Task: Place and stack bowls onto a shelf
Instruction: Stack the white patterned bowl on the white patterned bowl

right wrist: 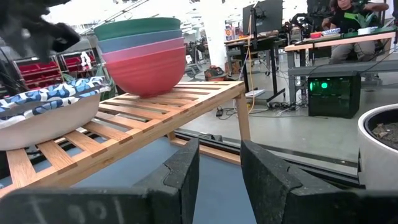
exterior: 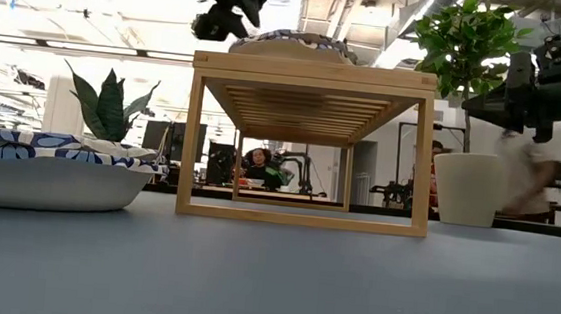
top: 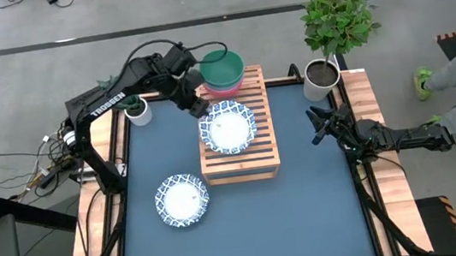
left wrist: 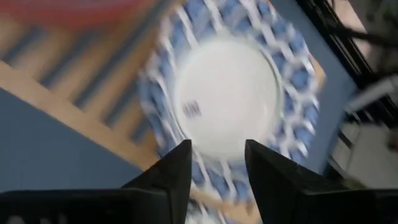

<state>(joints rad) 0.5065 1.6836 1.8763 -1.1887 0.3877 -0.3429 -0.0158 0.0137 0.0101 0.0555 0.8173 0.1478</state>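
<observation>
Blue-and-white patterned bowl point(top: 228, 127) lay on the shelf point(top: 262, 154) near the stacked pink bowl point(top: 225, 84), and the left claw point(top: 198, 108), spread at its rim, needed lifting clear without nudging it; the right claw point(top: 315, 126) waited, spread, at the table's right edge.

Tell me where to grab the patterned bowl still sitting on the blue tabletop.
Probably best to pinch the rim of the patterned bowl on the table from straight above. It is wide, shallow and upright, so only the thin flared edge fits between fingers. The side facing the left gripper looks unobstructed.
</observation>
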